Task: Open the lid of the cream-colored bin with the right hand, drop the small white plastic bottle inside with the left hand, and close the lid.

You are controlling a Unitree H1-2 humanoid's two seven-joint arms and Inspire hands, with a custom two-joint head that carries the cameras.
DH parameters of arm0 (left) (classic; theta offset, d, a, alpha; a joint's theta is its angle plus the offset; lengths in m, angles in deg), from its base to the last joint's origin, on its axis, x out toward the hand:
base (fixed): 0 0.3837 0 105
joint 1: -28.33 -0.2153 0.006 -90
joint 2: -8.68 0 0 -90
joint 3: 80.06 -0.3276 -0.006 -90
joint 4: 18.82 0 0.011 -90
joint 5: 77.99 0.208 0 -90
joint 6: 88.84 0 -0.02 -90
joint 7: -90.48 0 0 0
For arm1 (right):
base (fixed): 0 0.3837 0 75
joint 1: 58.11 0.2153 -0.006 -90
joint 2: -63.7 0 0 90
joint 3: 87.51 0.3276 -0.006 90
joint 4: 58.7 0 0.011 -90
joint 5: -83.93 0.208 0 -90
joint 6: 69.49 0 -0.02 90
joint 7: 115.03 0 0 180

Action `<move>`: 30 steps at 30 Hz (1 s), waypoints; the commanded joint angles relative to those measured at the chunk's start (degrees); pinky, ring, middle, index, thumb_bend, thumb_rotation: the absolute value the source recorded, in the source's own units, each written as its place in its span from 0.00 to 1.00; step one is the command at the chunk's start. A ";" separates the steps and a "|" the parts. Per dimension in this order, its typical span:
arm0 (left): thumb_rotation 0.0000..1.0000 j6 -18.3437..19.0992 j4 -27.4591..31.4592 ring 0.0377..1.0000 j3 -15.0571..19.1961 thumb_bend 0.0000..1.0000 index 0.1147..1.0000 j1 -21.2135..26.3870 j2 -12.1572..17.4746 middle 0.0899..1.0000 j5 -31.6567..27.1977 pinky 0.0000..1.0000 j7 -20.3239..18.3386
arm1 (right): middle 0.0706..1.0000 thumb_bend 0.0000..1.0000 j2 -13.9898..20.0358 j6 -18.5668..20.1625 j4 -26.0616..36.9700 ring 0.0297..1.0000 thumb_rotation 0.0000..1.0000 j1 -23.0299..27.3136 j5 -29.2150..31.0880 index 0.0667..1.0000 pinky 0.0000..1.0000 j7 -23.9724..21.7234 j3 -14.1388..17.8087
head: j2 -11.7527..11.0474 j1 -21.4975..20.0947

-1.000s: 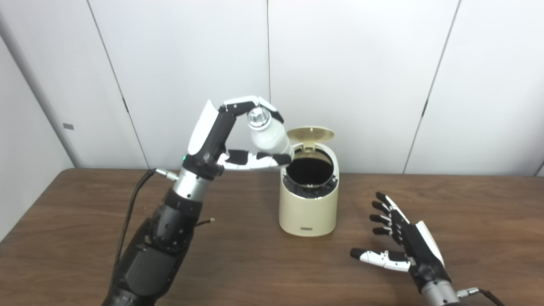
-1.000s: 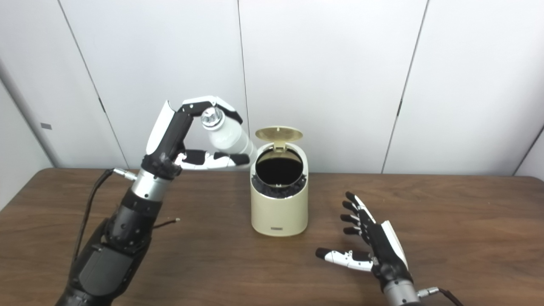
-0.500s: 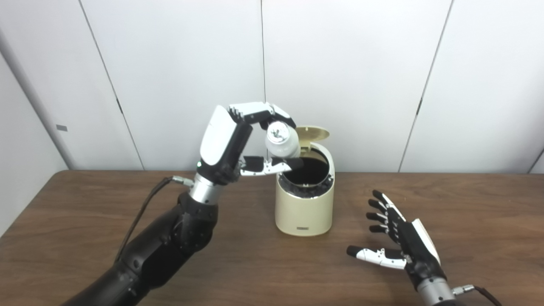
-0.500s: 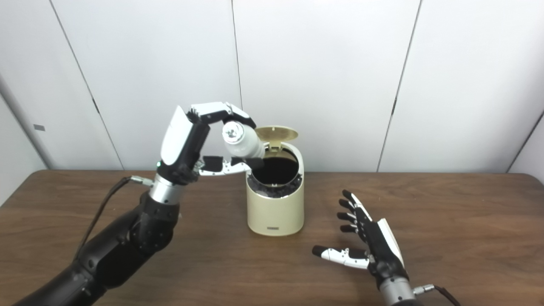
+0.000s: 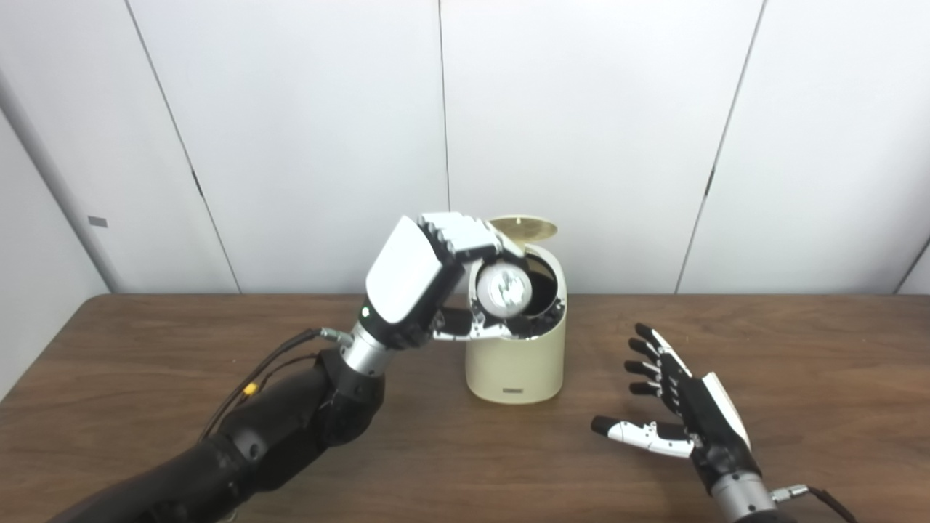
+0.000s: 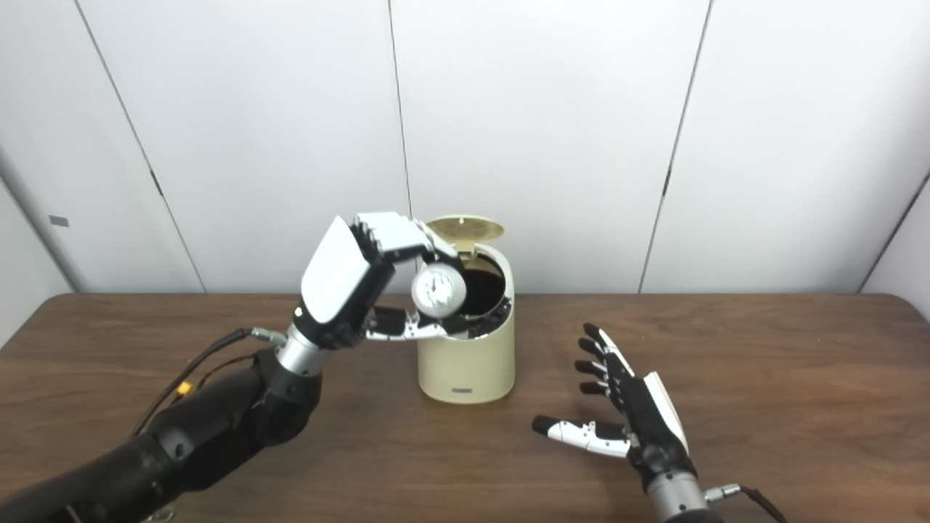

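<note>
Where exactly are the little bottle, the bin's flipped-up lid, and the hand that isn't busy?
bottle (image 5: 508, 288), left eye view, on its round end facing us.
lid (image 5: 524, 226), left eye view, on its raised underside.
right hand (image 6: 639, 415), right eye view, on its palm.

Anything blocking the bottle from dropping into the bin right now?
Nothing visible. The lid stands open behind the opening, and the left hand holds the bottle right at the bin mouth.

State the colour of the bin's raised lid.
Cream to tan, matching the bin; the lid shows best in the right eye view.
</note>
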 commanded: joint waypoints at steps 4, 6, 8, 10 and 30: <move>0.00 -0.61 -4.03 0.40 -3.20 0.47 0.44 5.45 0.26 0.46 1.28 0.32 6.50 | 0.91 0.75 0.24 -2.22 2.19 0.83 0.26 1.50 0.48 0.94 0.75 0.68 0.41 | 0.15 -0.05; 0.00 -0.61 -5.53 0.41 -4.27 0.48 0.44 5.89 0.01 0.46 1.12 0.32 7.24 | 0.91 0.75 0.20 -2.04 2.35 0.84 0.25 1.46 0.76 0.94 0.76 0.61 0.51 | 0.18 -0.11; 0.00 -0.61 -7.18 0.41 -4.87 0.47 0.44 6.16 -0.32 0.46 1.35 0.32 7.78 | 0.91 0.76 0.29 -2.60 1.92 0.84 0.26 1.45 1.14 0.94 0.77 0.64 0.65 | 0.24 -0.12; 0.00 -0.61 -8.85 0.40 -5.44 0.47 0.44 6.42 -0.72 0.46 1.69 0.32 8.37 | 0.91 0.76 0.42 -2.90 1.69 0.84 0.28 1.42 1.27 0.94 0.76 0.65 0.70 | 0.30 -0.25; 0.00 -0.61 -11.37 0.42 -5.63 0.47 0.42 5.39 -2.23 0.50 -15.57 0.30 0.50 | 0.91 0.77 0.96 -3.19 1.56 0.80 0.27 1.82 1.04 0.93 0.72 0.54 0.63 | 0.46 -0.38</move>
